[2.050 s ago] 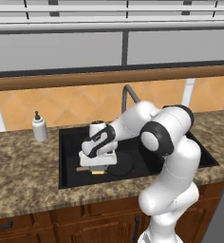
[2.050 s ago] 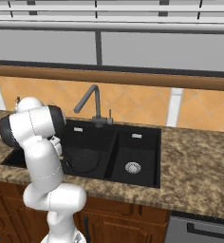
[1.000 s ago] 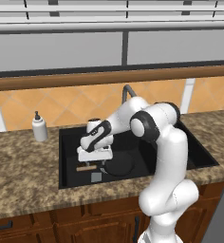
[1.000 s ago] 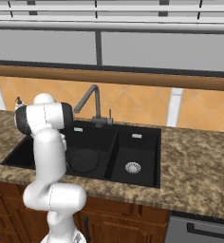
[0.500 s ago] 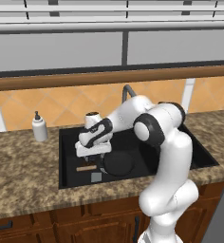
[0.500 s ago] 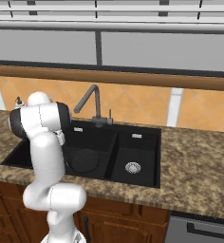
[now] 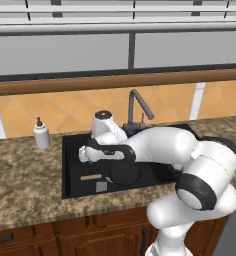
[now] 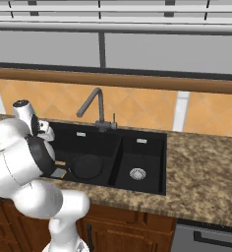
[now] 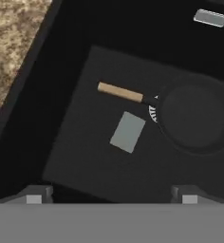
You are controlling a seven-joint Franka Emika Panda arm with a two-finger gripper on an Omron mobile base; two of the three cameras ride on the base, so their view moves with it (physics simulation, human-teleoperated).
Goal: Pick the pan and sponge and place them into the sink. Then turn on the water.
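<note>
Two task items lie in the sink [image 7: 67, 165], left base view: pan [image 7: 121, 173] with its handle toward the left wall, sponge [image 7: 101, 186] near the front wall.

Right base view: pan [image 8: 87, 166] in the wide basin.

Hand view: gripper [image 9: 110, 193] fully open, empty, above the sponge [image 9: 127, 132]; the handle's long axis runs away from the pan [image 9: 194, 114].

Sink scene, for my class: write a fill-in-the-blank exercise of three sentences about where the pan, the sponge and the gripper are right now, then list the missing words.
1. The pan lies inside the ____.
2. The sponge lies flat on the basin floor just beside the pan's wooden ____.
3. The gripper hangs above the sponge with its jaws ____.

Missing words: sink; handle; open
</note>
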